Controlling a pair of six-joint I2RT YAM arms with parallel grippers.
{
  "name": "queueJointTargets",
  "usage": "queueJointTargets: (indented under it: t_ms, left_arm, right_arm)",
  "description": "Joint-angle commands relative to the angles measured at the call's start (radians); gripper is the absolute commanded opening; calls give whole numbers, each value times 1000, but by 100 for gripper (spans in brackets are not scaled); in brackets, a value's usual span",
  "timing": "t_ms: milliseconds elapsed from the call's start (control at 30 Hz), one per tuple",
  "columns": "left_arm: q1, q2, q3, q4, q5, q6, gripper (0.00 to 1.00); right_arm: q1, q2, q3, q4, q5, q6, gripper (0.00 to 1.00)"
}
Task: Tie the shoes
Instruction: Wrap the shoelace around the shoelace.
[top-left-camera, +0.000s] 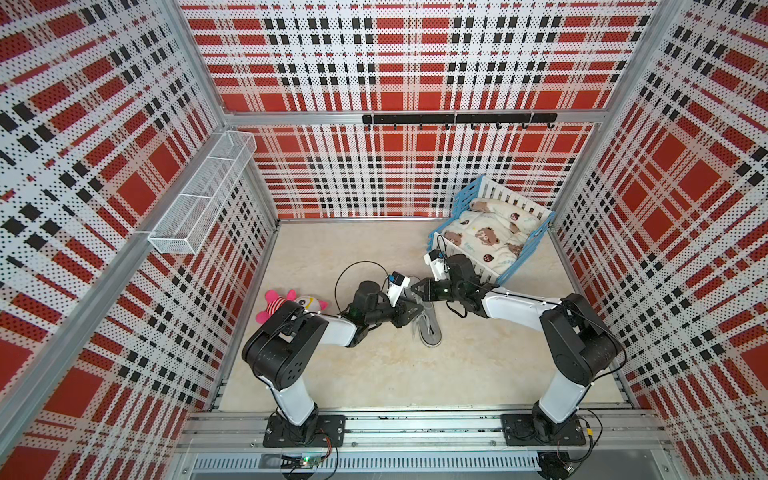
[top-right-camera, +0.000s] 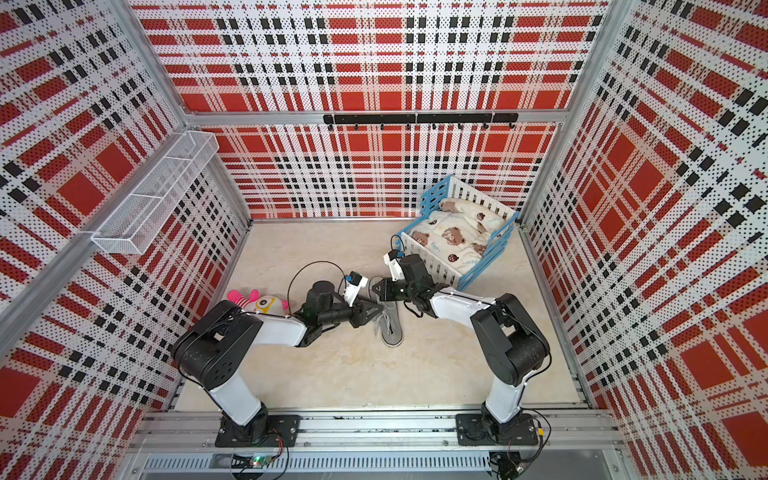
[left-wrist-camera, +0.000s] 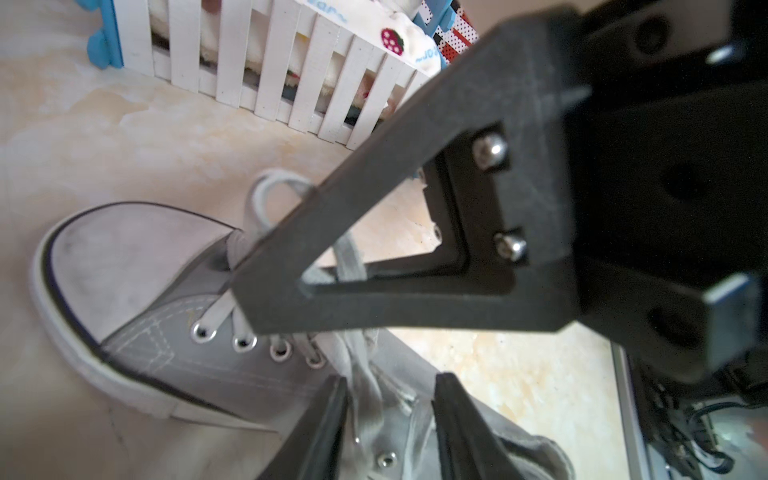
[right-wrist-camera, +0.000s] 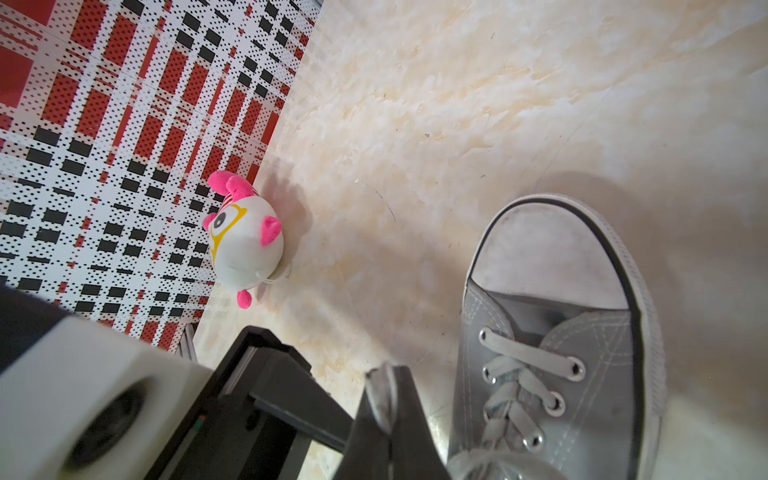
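Although the two arms crowd over it and hide most of its upper in both top views, the grey sneaker (top-left-camera: 430, 332) lies near the middle of the table (top-left-camera: 374, 374). The right gripper (right-wrist-camera: 384, 372), jaws pressed together, pinches a pale lace (right-wrist-camera: 380, 397) whose far run is cut off by the frame. The left gripper (left-wrist-camera: 392, 378) hangs with fingers (left-wrist-camera: 328, 424) spread over the shoe's open throat, gripping nothing that can be made out. Blue lettering on the quilt (left-wrist-camera: 428, 54) in the doll bed (top-left-camera: 494, 232), at the far right corner, is cropped and too blurred to read. A plush toy (top-left-camera: 291, 305) sits by the left edge, partly behind the left arm.
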Motion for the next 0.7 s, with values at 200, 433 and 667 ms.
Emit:
queueJointTargets:
  t_ms: [200, 433, 667]
  left_arm:
    - [11, -43, -91, 27, -72, -55, 49]
    - [-7, -8, -104, 56, -90, -69, 49]
    - [18, -5, -136, 106, -105, -98, 51]
  right_arm:
    - [-9, -25, 21, -25, 16, -27, 0]
    - [-9, -19, 17, -20, 14, -25, 0]
    - [-9, -31, 6, -20, 17, -26, 0]
